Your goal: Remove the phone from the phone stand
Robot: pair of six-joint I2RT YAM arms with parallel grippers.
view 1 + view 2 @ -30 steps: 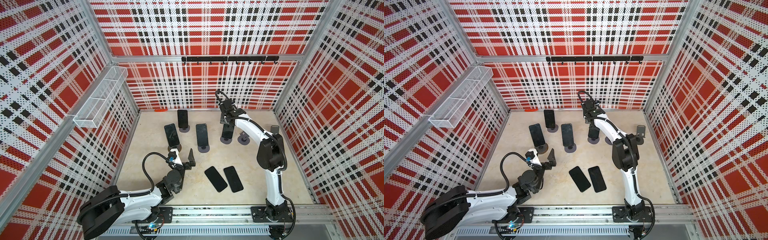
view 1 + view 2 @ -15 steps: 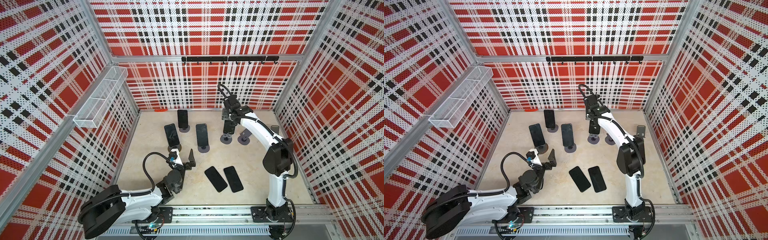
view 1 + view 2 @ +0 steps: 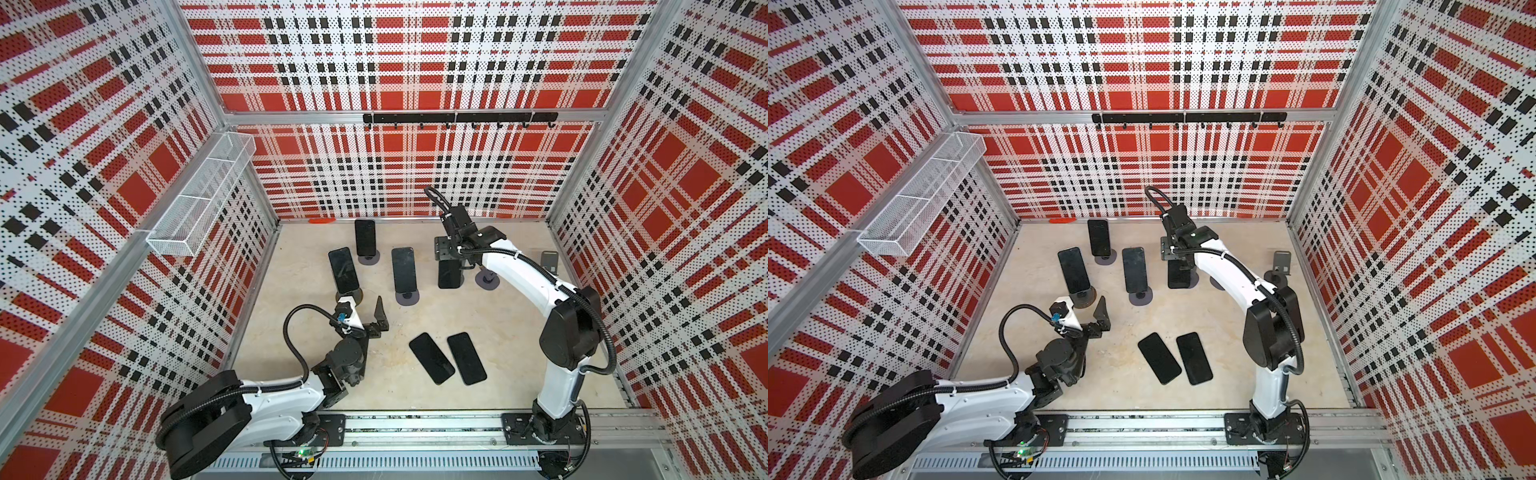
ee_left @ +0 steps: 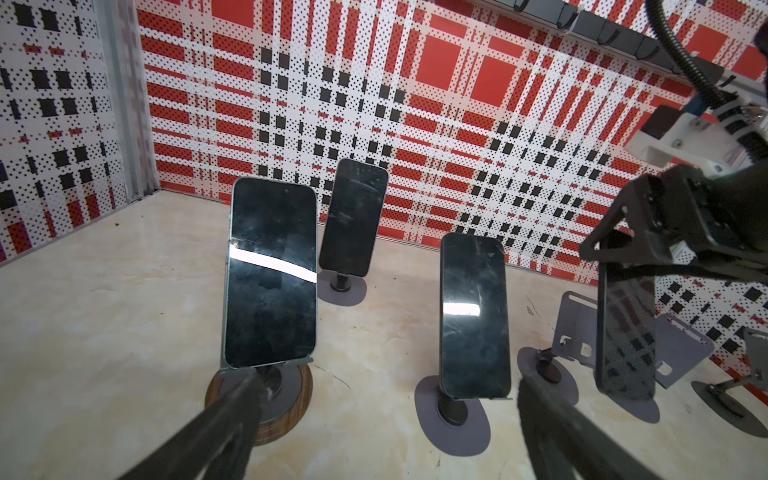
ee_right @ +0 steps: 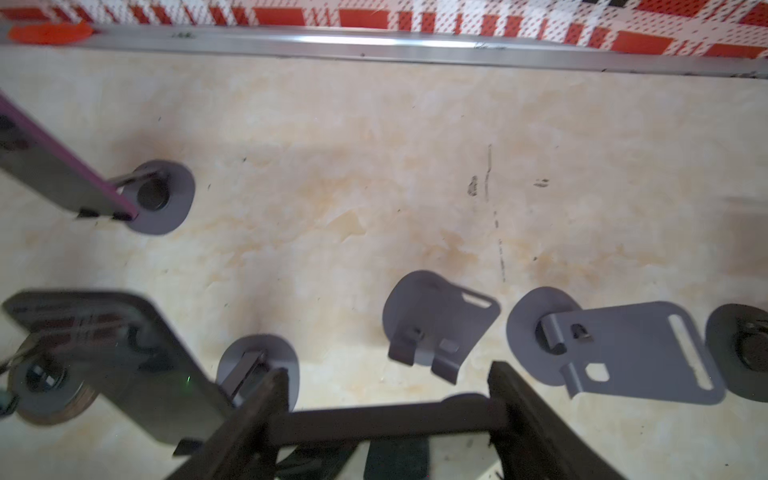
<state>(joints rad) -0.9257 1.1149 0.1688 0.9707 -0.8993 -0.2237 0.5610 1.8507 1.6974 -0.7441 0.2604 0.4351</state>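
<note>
Gripping one phone [image 3: 449,275]: right tool [image 3: 449,262]; three phones [image 3: 365,237] [image 3: 343,270] [image 3: 404,270] docked; two phones [image 3: 431,358] [image 3: 466,358] flat.

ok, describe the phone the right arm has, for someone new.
Start at the back wall, then the right gripper before it. The phone hangs upright in its closed jaws; the three neighbours rest on stands, two others lie flat.
</note>
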